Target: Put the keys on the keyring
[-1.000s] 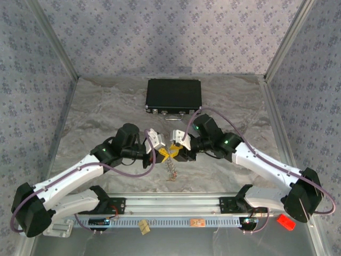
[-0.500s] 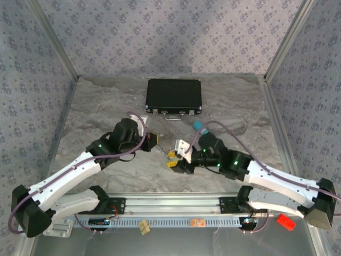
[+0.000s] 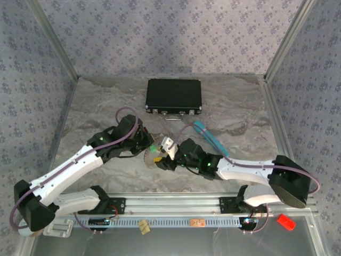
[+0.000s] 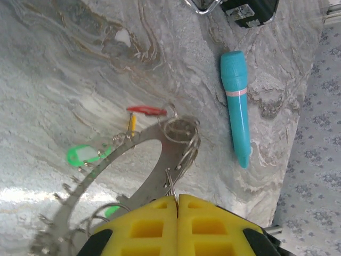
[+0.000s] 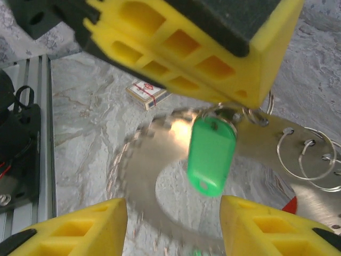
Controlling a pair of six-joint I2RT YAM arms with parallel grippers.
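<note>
left gripper (image 4: 177,201) has its yellow fingers pressed together on the outer edge of the keyring (image 4: 160,146), with a thin wire loop caught at the seam between them. its wrist view shows the keyring as a flat silvery band studded with small split rings. a red key (image 4: 145,110) sits at the band's far edge and a green key (image 4: 82,156) just outside its left rim, above the marbled table (image 4: 64,69). the teal pen (image 4: 237,101) lies well off to the right.

right gripper (image 5: 173,213) has its fingers wide apart with nothing between them, and the keyring lies just beyond. in this wrist view the rim looks toothed, and a green key hangs from a loop right under the left gripper's pad.

from above the keyring is little more than a pale glint between the two grippers, at the front middle of the table. the black case (image 3: 173,96) lies well behind it.
</note>
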